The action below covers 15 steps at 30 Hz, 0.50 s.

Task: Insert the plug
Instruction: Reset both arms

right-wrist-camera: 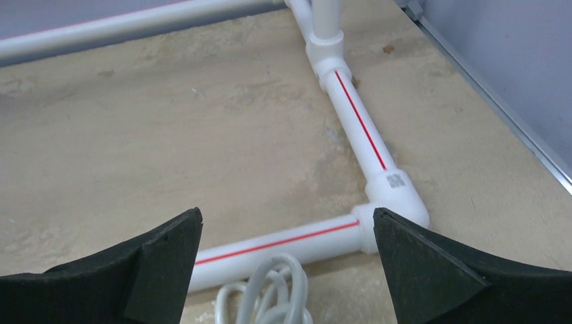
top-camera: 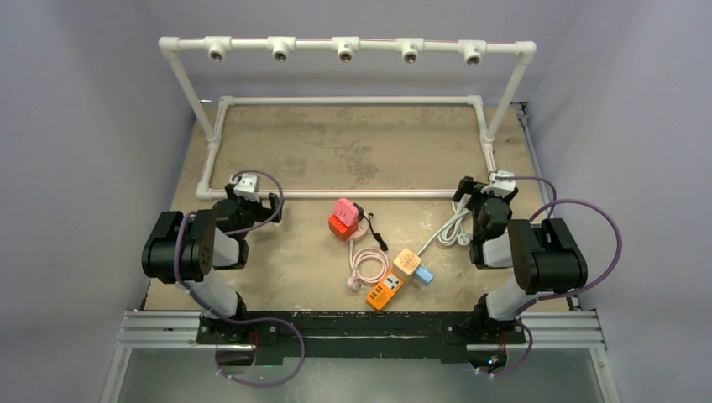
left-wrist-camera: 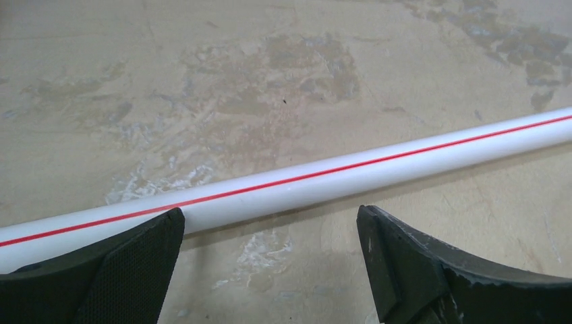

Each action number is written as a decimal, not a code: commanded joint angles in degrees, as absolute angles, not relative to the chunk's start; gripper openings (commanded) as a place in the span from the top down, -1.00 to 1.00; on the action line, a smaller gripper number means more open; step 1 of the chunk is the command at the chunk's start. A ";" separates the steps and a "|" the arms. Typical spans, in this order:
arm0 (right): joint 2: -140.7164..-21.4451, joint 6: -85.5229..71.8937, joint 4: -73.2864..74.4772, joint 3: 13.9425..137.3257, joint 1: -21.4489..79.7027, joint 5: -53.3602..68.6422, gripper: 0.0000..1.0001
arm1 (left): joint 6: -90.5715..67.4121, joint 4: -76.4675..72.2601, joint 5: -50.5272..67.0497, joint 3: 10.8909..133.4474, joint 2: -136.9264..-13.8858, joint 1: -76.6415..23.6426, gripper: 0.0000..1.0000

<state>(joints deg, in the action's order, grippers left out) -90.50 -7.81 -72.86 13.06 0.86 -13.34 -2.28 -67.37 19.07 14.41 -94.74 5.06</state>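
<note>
Both the left end effector [left-wrist-camera: 270, 233] and the right end effector [right-wrist-camera: 287, 233] stand released and empty, so we judge it best to lower the right one squarely onto the white plug [top-camera: 458, 240] — lying on the desk [top-camera: 336, 143] just beside it, near the orange power strip [top-camera: 384, 292].

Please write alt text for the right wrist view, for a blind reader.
The right gripper is open and empty above a beige table. Ahead lie the corner of a white pipe frame and a coiled white cable.
</note>
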 commanded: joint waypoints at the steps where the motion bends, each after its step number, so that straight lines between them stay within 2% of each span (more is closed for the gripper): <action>1: -90.56 -7.37 -76.45 17.08 1.14 -12.27 -0.98 | 2.51 -70.24 9.46 15.98 -94.23 0.85 -0.98; 3: -90.35 -7.27 -76.43 16.92 1.14 -12.26 -0.98 | 1.74 -76.47 9.66 14.22 -95.57 0.38 -0.98; 5: -89.93 -7.48 -76.65 16.50 1.09 -12.41 -0.98 | 2.27 -72.33 9.59 14.97 -94.28 0.37 -0.98; 6: -89.96 -7.47 -76.97 16.33 1.09 -12.67 -0.98 | 1.73 -75.59 9.86 14.48 -95.47 0.43 -0.98; 15: -90.25 -6.42 -78.49 16.14 1.14 -12.77 -0.98 | 1.78 -74.64 9.93 14.97 -95.40 0.44 -0.98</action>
